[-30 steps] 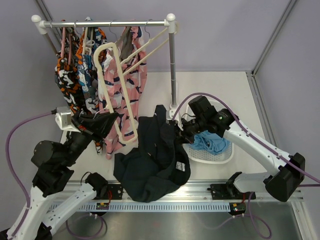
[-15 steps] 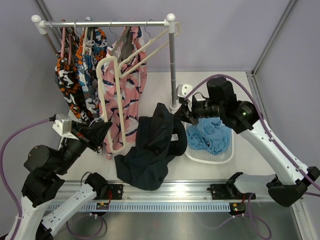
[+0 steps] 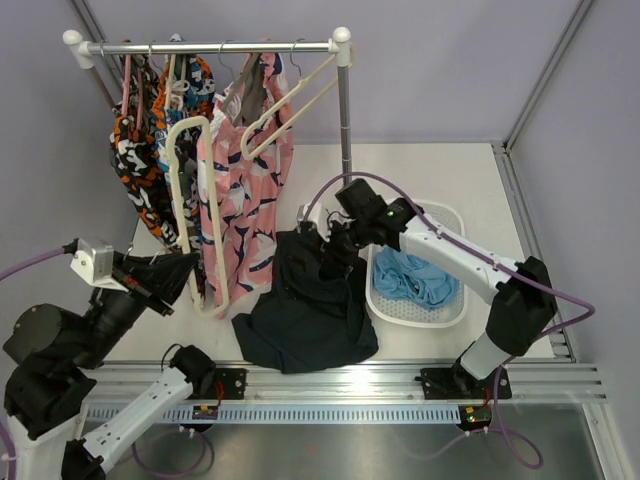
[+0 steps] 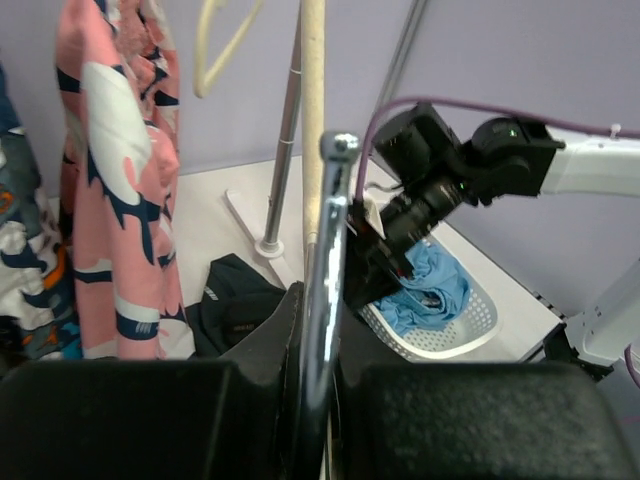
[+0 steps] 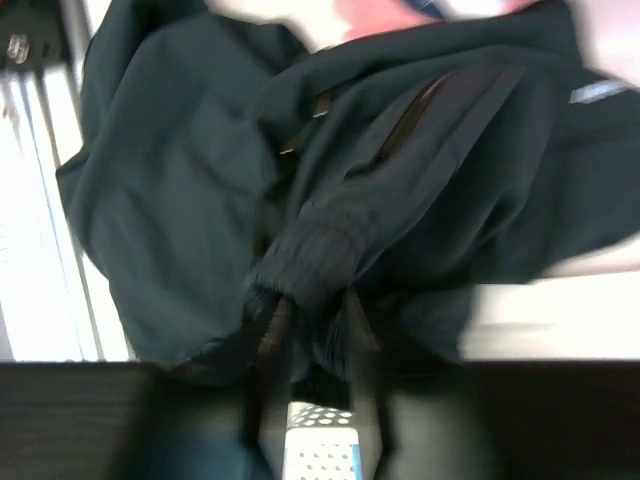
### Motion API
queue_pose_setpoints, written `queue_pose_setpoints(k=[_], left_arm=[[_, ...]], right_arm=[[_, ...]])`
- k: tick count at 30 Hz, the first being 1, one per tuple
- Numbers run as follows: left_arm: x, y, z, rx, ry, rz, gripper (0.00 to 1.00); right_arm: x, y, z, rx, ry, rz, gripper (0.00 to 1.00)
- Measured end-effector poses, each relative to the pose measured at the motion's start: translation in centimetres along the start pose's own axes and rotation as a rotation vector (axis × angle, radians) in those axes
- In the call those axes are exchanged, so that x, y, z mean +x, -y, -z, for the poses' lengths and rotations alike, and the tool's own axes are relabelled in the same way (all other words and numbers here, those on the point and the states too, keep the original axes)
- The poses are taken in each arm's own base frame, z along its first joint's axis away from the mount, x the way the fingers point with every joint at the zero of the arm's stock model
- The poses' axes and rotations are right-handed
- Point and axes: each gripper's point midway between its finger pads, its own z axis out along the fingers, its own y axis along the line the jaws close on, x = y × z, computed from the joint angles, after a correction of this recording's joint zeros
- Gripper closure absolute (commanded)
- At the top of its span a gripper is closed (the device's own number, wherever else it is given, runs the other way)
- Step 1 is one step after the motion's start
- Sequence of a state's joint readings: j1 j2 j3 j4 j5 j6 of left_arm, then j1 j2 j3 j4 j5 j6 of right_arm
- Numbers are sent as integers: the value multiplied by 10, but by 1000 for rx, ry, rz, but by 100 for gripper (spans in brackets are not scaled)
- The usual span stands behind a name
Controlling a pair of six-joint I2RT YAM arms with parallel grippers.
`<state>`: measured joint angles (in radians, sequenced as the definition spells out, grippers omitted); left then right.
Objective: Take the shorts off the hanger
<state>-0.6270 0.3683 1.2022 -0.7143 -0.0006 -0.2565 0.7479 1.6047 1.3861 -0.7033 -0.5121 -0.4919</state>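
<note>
dark shorts [image 3: 300, 320] spread in a heap on the table [image 3: 440, 180], right claw [image 3: 330, 262] held at their far edge, grip cannot be told, blue shorts [image 3: 412, 280] seen in the white basket [image 3: 418, 321] at right, hanger [image 4: 313, 120] clenched in left claw [image 3: 185, 270]

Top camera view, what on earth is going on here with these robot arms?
The left claw is shut on a bare cream hanger. The right claw is down on the dark shorts, heaped on the table; whether it grips them is unclear. The light blue shorts lie in the white basket. Other patterned clothes hang on the rack.
</note>
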Motion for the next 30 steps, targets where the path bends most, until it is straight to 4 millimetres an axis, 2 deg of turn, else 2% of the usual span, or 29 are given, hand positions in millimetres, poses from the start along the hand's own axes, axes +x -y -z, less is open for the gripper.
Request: queue_pose_setpoints(k=[3, 4, 5, 7, 11, 14, 16, 19, 21, 25, 28, 30], left_arm=[[-11, -5, 4, -49, -18, -3, 100], [-14, -6, 3, -62, -24, -4, 100], [-15, -8, 2, -79, -41, -5, 100], [-14, -12, -1, -111, -78, -7, 100], [1, -17, -7, -143, -187, -7, 100], [23, -10, -12, -101, -291, 4, 100], [42, -2, -15, -50, -359, 17, 100], [86, 10, -17, 47, -518, 48, 100], [119, 17, -17, 108, -642, 78, 100], [163, 29, -15, 204, -820, 130, 100], [180, 36, -16, 265, -906, 152, 100], [184, 43, -16, 312, -935, 152, 100]], right_arm=[[4, -17, -5, -38, -34, 32, 22], [3, -20, -3, -37, -31, 49, 10], [1, -20, 3, -27, -25, 62, 7], [-8, -18, 25, 8, 15, 96, 4], [-34, -19, 93, 114, 147, 186, 1], [-64, -41, 147, 161, 283, 309, 1], [-81, -63, 179, 167, 376, 427, 0], [-91, -92, 212, 166, 464, 608, 1], [-94, -106, 226, 160, 490, 705, 1], [-107, -112, 239, 151, 491, 821, 2], [-113, -103, 228, 112, 454, 841, 6], [-113, -95, 215, 73, 417, 825, 13]])
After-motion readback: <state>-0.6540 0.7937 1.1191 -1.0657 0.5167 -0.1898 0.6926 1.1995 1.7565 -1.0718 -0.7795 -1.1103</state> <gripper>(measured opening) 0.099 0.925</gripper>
